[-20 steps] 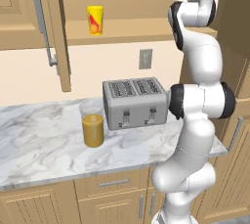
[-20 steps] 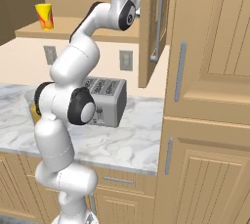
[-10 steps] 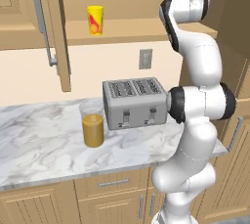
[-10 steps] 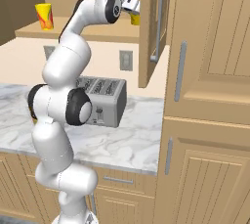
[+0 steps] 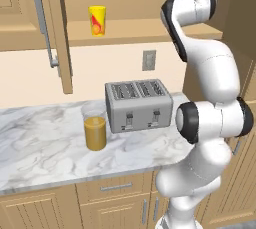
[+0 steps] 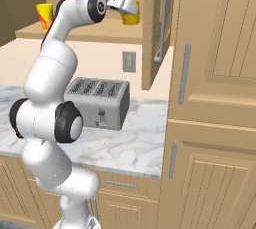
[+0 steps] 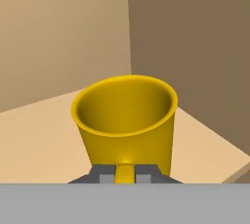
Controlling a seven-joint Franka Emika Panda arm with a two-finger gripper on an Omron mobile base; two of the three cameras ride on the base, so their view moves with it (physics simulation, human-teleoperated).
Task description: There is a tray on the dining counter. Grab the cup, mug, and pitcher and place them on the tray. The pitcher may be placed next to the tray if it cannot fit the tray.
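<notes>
My gripper (image 7: 125, 175) is shut on the handle of the plain yellow mug (image 7: 125, 120), whose open mouth faces the hand view. In the right base view the gripper (image 6: 128, 9) holds the mug (image 6: 132, 19) at the level of the cabinet shelf (image 6: 95, 32), beside the open door. At the shelf's left end stands the tall yellow cup (image 5: 97, 20) with its red picture, also the cup (image 6: 44, 15) from the other side. The glass pitcher (image 5: 94, 127), orange in its lower half, stands on the marble worktop left of the toaster. The tray and the dining counter are out of view.
A silver toaster (image 5: 139, 105) sits on the marble worktop (image 5: 45, 153) against the wall. Two cabinet doors hang open: one (image 5: 50, 28) left of the shelf, one (image 6: 152, 28) right of the mug. Tall wooden cabinets (image 6: 215, 98) stand at the right.
The upper arm has swung up and to the left, and the mug has shifted slightly left with the shut gripper. Cup, pitcher and toaster have not moved.
</notes>
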